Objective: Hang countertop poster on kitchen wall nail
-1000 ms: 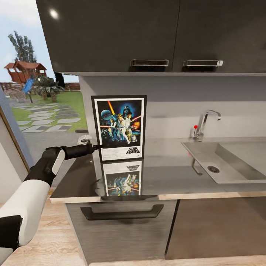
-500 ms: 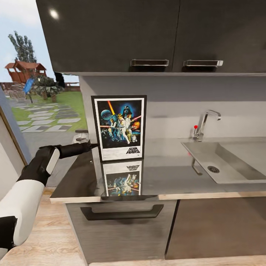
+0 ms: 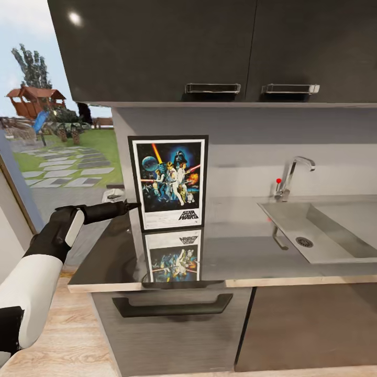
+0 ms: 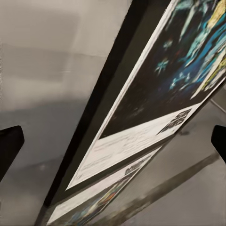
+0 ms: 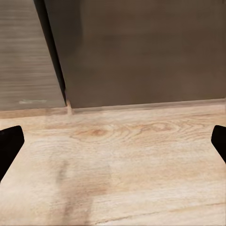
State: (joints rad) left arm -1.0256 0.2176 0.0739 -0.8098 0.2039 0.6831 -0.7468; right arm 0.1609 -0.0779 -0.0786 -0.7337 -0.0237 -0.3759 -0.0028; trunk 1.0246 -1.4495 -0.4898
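The poster [image 3: 168,180] stands upright on the kitchen countertop [image 3: 241,248], a little in front of the grey wall, and the glossy slab mirrors it. My left gripper [image 3: 131,206] reaches in from the left at the poster's left frame edge, low down. In the left wrist view the black frame and white border of the poster [image 4: 155,94] run between the two widely spread fingertips [image 4: 9,146], so the left gripper [image 4: 113,146] is open around that edge. My right gripper [image 5: 113,146] is open too, with nothing between its fingers, and it looks down at the wooden floor.
A steel sink [image 3: 324,230] with a faucet [image 3: 290,175] is set into the counter at right. Dark upper cabinets [image 3: 209,47] hang above the poster. A drawer handle [image 3: 173,306] sits below the counter's front edge. A glass opening onto a garden lies at left.
The left arm has risen slightly and its elbow has drawn back, with the gripper tip staying at the poster's left edge. The head view has shifted a little.
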